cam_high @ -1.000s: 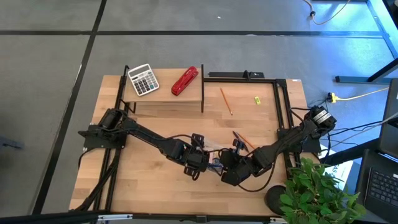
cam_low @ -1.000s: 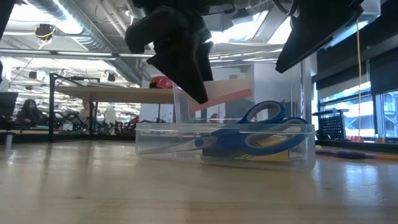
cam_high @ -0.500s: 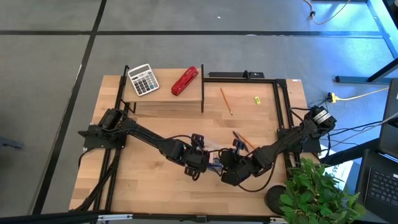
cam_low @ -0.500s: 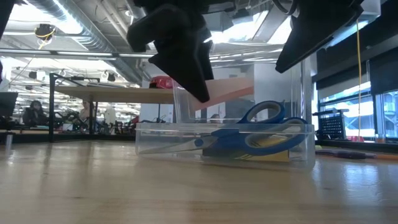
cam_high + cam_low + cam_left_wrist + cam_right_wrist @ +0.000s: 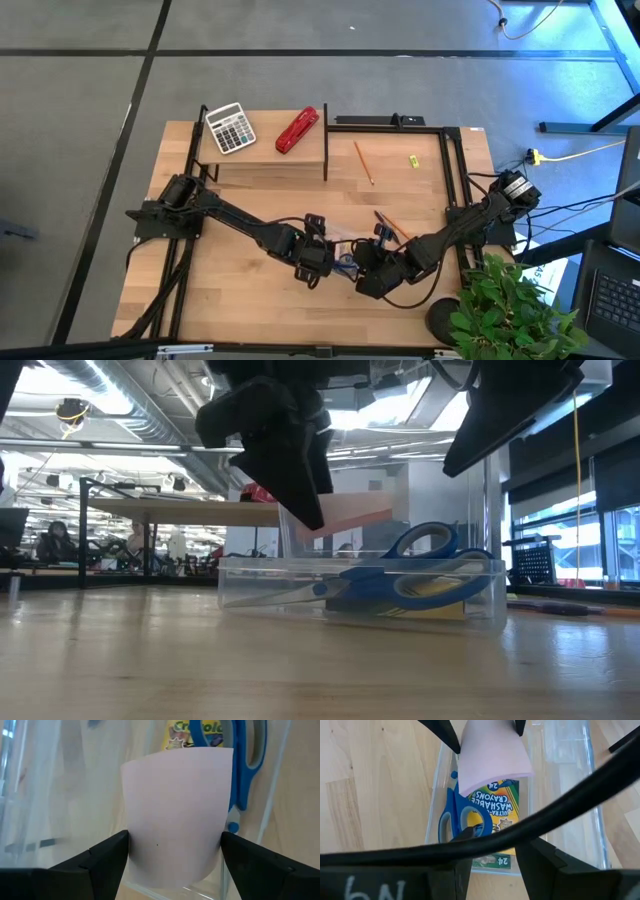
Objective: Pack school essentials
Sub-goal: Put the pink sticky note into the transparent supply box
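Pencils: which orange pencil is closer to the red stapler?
The orange pencil lying alone beside the shelf with the red stapler; the other pencil lies farther away, by the right arm.

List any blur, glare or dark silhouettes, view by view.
Low view: the left claw is a dark silhouette against bright ceiling lights; the sticky-note pad it holds looks smeared. Left wrist view: the pad is sharp, the scissors behind soft. High view: evenly lit.

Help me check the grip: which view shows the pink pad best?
Left wrist view: the pad sits squarely between the left gripper's fingers. Right wrist shows it above the box; low shows its edge; high hides it.
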